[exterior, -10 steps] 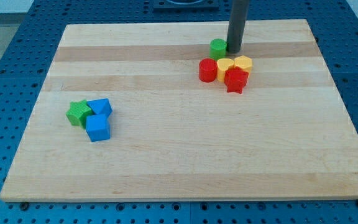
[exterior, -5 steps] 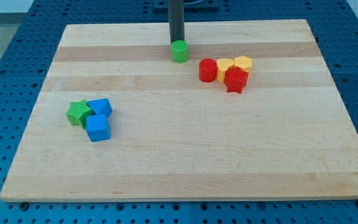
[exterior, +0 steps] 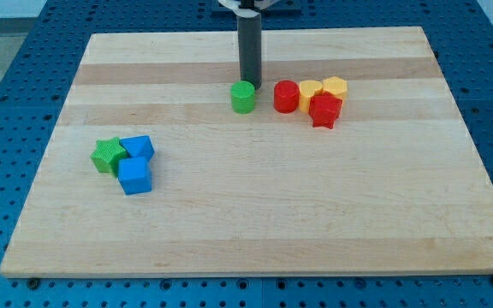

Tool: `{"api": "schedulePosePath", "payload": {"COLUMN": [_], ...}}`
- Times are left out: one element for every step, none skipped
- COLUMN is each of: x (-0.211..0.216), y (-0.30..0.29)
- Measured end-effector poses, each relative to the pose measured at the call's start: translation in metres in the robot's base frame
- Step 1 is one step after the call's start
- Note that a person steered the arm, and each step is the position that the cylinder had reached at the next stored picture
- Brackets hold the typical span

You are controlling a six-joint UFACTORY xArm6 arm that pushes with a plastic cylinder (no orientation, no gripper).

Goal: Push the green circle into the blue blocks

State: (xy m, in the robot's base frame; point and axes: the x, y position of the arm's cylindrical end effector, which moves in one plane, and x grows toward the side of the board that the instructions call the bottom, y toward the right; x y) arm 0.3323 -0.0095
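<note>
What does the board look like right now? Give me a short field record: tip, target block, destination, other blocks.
tip: my tip sits just above and slightly right of the green circle in the view, close to it or touching
target: green circle, standing alone, left of the red circle
destination: two blue blocks at the view's lower left, far from the target
beside destination: green star, against the blue blocks' left side
other cluster: red circle, two yellow blocks, red star, at the view's right
</note>
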Motion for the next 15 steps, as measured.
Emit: {"api": "schedulePosePath", "payload": {"x": [0.017,0.046,0.077,0.096,0.095,0.072,0.045,0.047,0.06,0.07,0.073,0.081,0.094,0.104,0.113], "y": [0.0,0.0,0.0,0.0,-0.035,-0.059,-0.069,-0.07,-0.067,-0.068,-0.075,-0.083,-0.083,-0.084,-0.093]}}
